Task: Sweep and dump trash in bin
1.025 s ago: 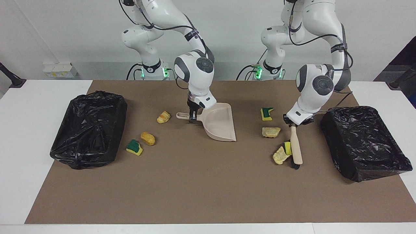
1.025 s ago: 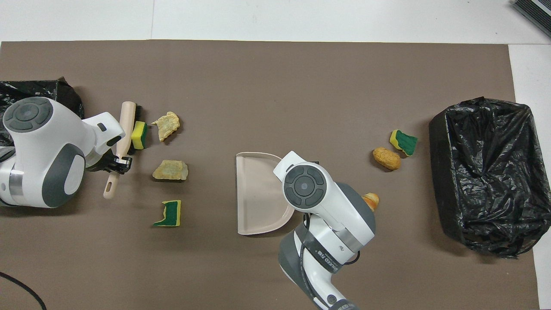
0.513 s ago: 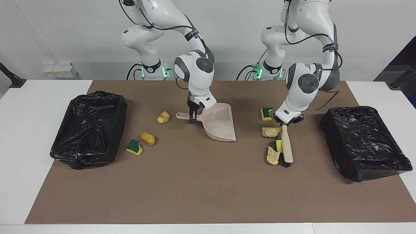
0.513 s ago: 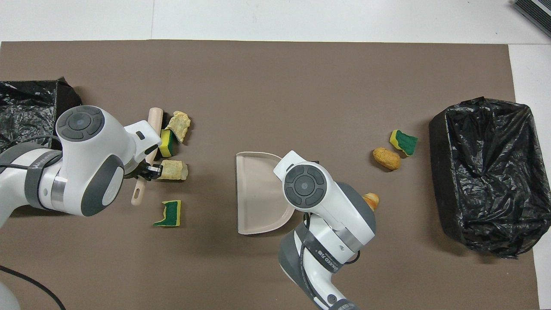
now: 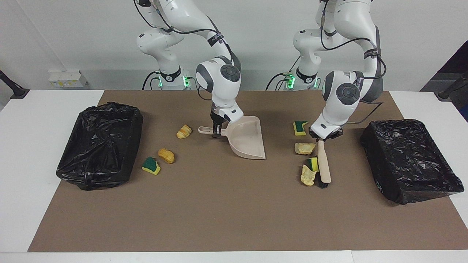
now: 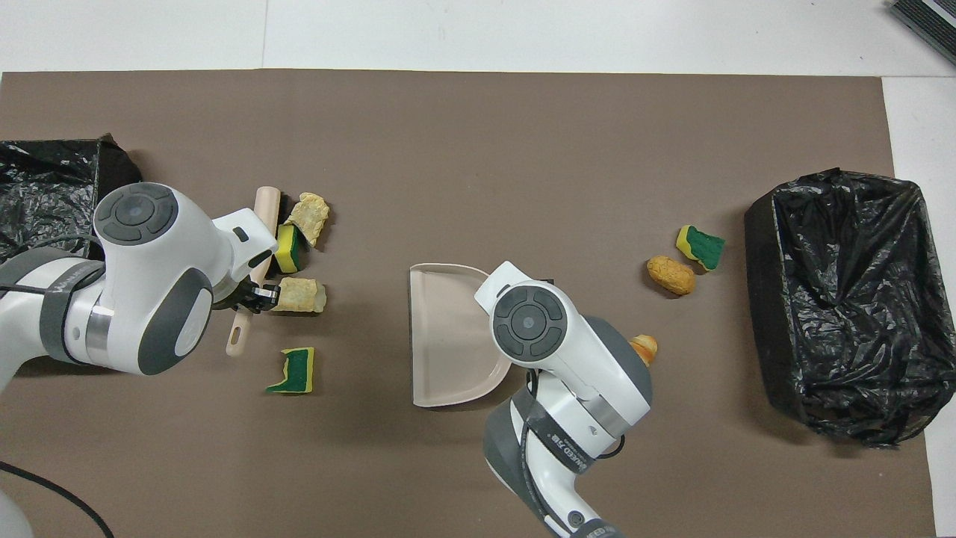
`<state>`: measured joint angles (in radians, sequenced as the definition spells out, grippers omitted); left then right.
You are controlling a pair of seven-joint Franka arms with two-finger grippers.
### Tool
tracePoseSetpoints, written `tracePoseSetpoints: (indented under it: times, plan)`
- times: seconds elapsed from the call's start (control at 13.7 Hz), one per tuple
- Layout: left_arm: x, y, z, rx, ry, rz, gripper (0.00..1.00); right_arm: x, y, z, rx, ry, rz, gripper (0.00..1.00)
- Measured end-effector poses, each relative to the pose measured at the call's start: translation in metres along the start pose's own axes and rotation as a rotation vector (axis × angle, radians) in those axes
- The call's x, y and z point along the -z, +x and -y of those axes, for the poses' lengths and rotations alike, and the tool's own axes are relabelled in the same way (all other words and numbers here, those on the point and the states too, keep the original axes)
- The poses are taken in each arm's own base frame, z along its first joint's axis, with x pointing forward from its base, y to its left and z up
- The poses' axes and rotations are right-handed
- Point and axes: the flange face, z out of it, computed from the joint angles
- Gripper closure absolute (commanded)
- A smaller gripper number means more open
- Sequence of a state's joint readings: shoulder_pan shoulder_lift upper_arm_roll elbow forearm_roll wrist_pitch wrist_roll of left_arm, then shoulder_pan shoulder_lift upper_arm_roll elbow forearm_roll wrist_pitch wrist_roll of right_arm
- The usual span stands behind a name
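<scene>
My left gripper (image 5: 323,137) is shut on the handle of the beige brush (image 5: 324,164), whose bristles rest on the mat. A yellow-green sponge piece (image 5: 313,164) and a pale lump (image 5: 308,176) of the trash lie against the brush. A bread lump (image 5: 304,148) and another sponge (image 5: 300,127) lie nearer to the robots. My right gripper (image 5: 216,131) is shut on the handle of the beige dustpan (image 5: 248,140), which rests on the mat mid-table. Two bread lumps (image 5: 184,131) (image 5: 166,155) and a sponge (image 5: 151,166) lie toward the right arm's end.
Two bins lined with black bags stand on the brown mat. One bin (image 5: 91,175) is at the right arm's end and the other bin (image 5: 420,190) at the left arm's end. The overhead view shows the dustpan (image 6: 448,336) with its mouth toward the brush (image 6: 263,205).
My left gripper swung the brush toward the dustpan, pushing the sponge piece and pale lump along. Over the last half second it barely moved. The right arm and dustpan stayed still.
</scene>
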<state>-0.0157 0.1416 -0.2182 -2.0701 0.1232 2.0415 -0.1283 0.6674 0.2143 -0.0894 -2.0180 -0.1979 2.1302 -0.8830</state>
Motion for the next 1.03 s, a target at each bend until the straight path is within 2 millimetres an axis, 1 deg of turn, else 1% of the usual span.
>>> tracePoseSetpoints:
  times: [0.22,0.29,0.37,0.44,0.51,0.59,0.66,0.81,0.95,1.03]
  plan:
    - [-0.001,-0.001,-0.004,0.005,-0.013,0.004,1.0,0.0,0.0,0.0,0.0,0.0,0.001,1.0]
    - [-0.001,-0.002,-0.009,0.018,-0.031,0.007,1.0,0.0,0.0,0.0,0.002,-0.002,0.004,1.0]
    - [0.0,-0.003,-0.017,0.031,-0.042,0.008,1.0,0.0,-0.001,0.0,0.007,-0.005,0.011,1.0]
    - [0.002,-0.005,-0.031,0.038,-0.046,0.007,1.0,0.0,-0.001,0.0,0.011,-0.008,0.018,1.0]
    - [0.004,-0.008,-0.05,0.038,-0.044,0.006,1.0,0.0,-0.002,0.0,0.013,-0.007,0.024,1.0]
    - [0.005,-0.013,-0.074,0.03,-0.04,0.005,1.0,0.0,-0.002,0.0,0.016,-0.008,0.029,1.0]
    - [0.006,-0.022,-0.1,0.015,-0.04,0.008,1.0,0.0,-0.002,-0.001,0.018,-0.009,0.032,1.0]
    - [0.007,-0.048,-0.15,-0.025,-0.063,0.021,1.0,0.0,-0.002,-0.001,0.019,-0.01,0.034,1.0]
    - [0.013,-0.07,-0.188,-0.044,-0.1,0.03,1.0,0.0,-0.002,-0.001,0.019,-0.011,0.035,1.0]
    - [0.017,-0.078,-0.202,-0.029,-0.113,0.032,1.0,0.0,-0.002,-0.001,0.02,-0.011,0.035,1.0]
